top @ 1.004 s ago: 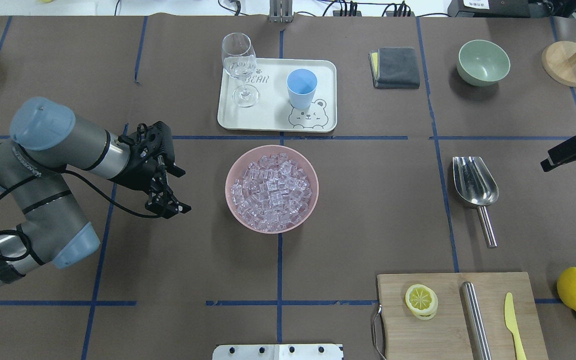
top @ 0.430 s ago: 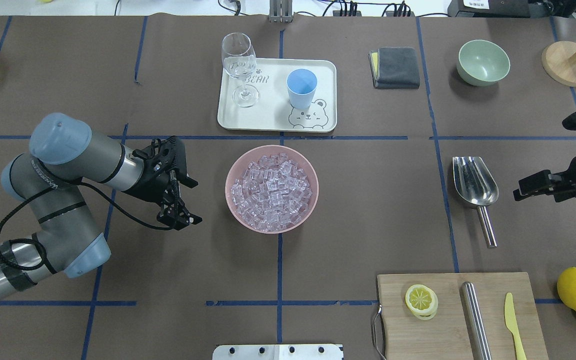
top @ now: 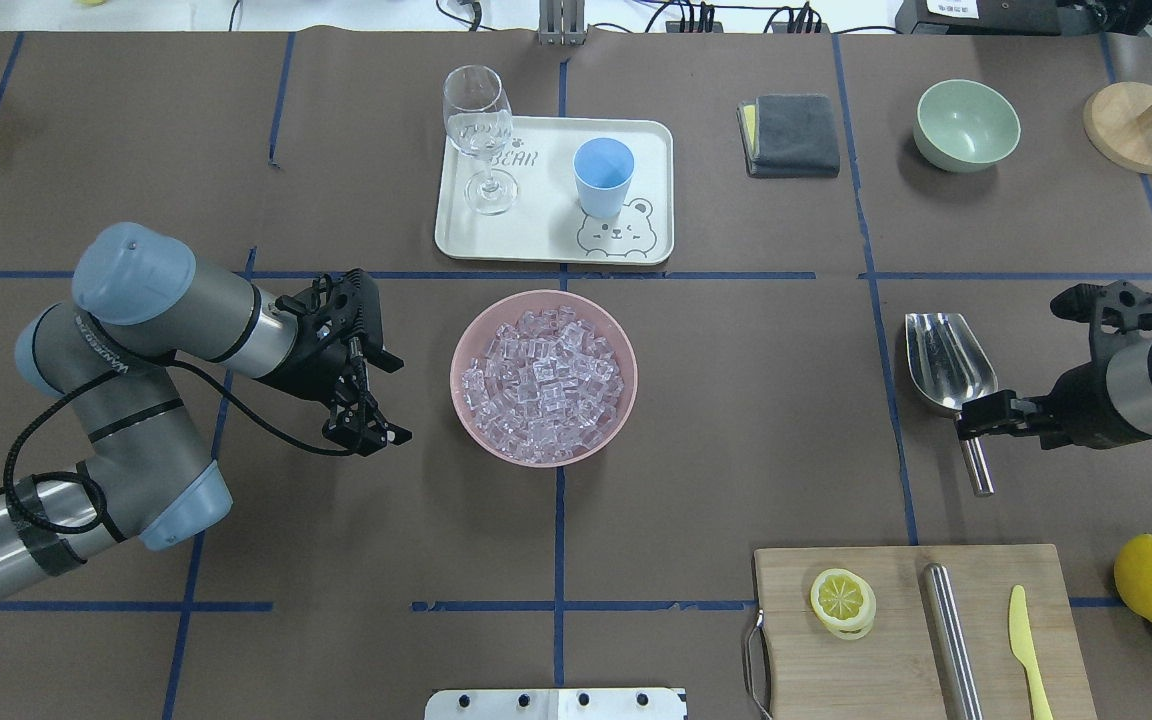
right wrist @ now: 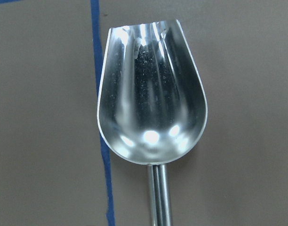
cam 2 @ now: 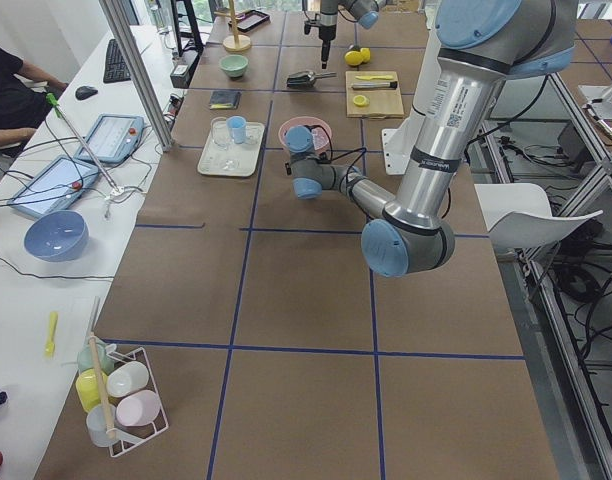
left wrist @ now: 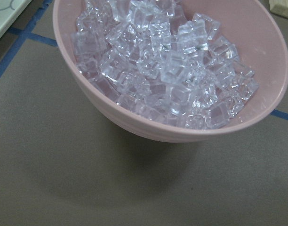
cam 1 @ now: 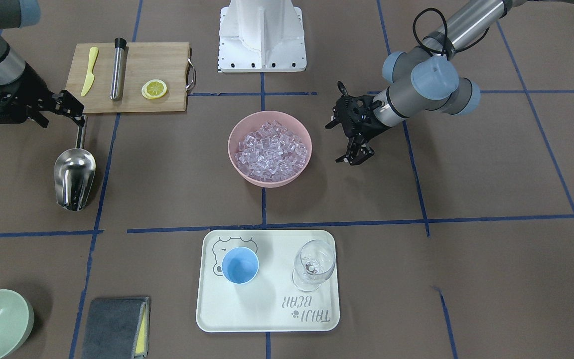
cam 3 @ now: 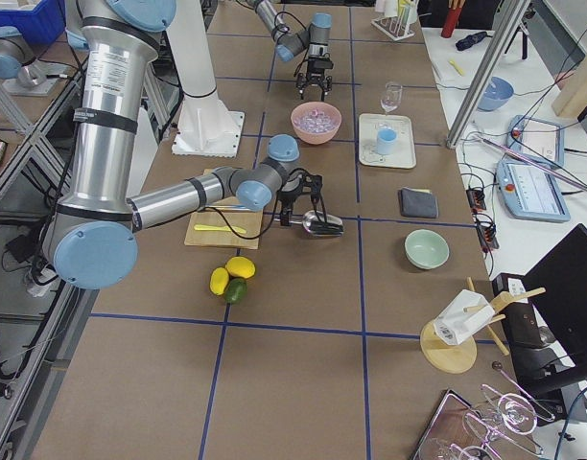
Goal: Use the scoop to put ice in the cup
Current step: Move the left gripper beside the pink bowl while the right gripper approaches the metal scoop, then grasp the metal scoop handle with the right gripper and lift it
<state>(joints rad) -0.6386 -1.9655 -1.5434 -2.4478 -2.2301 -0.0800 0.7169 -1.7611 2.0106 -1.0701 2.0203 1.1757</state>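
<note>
Left gripper hovering beside pink bowl, fingers spread apart. One glittering heap of clear ice filling bowl. One blue cup standing on tray beside one wine glass. One shiny scoop lying on table, trough facing up. Right gripper hanging over its handle, fingers spread wide.

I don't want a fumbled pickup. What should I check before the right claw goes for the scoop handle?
1. Scoop lies flat, trough empty: ok.
2. Handle centred in the right wrist view: ok.
3. Right claw open: ok.
4. Right claw low enough to close on the handle: not yet.
5. Cup upright and empty on the tray: ok.
6. Left claw open, apart from the pink bowl of ice: ok.
</note>
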